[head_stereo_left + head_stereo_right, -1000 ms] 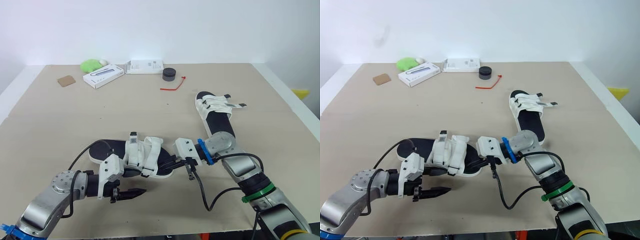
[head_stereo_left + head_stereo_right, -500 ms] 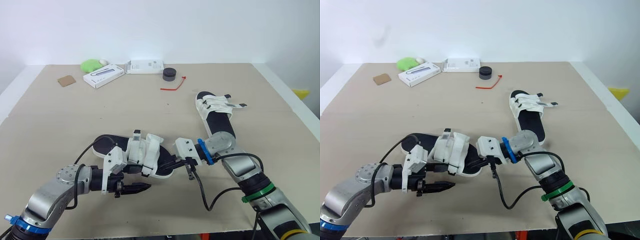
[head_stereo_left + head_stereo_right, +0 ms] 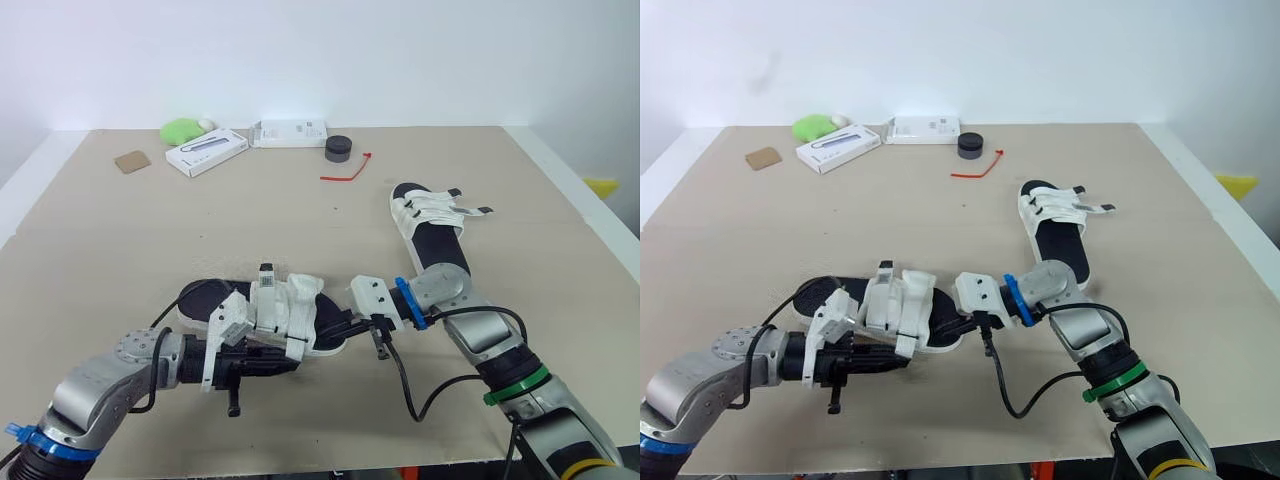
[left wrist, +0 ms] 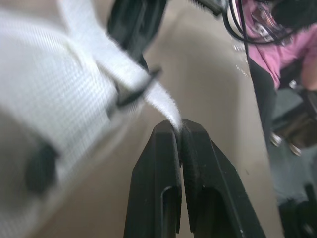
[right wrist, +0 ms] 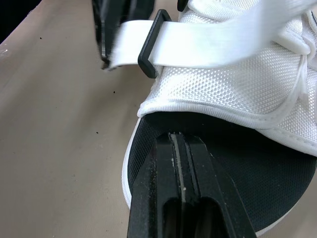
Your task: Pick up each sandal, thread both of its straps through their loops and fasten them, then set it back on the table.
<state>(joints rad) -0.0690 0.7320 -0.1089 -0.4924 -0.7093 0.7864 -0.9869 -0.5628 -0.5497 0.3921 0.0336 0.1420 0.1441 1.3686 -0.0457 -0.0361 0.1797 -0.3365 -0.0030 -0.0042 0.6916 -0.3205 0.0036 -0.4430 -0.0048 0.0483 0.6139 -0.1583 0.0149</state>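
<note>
2 white boxes at far edge of table (image 3: pixel 100 240), both shut, contents not visible: angled box (image 3: pixel 206 152) w/ grey print, and flat box (image 3: pixel 290 132) just beside it. Rest of count: 2 sandals, 1 dark round puck (image 3: pixel 339 148), 1 red tie (image 3: pixel 347 170), 1 green lump (image 3: pixel 183 130), 1 brown square (image 3: pixel 132 161). Near sandal (image 3: pixel 300 310) lies front-centre on table btw the 2 grippers, heel to robot's left, toe to its right. L gripper (image 4: pixel 179 130) is clenched on the free end of the white strap (image 4: pixel 148 91), which runs thru a black loop (image 5: pixel 151 44) on the upper. R gripper (image 5: pixel 179 141) has fingers pressed together, tips at the black footbed of the toe end; can't tell if they touch it. Far sandal (image 3: pixel 430 225) lies flat, right of centre, well apart from both grippers, strap ends poking off its right side.
</note>
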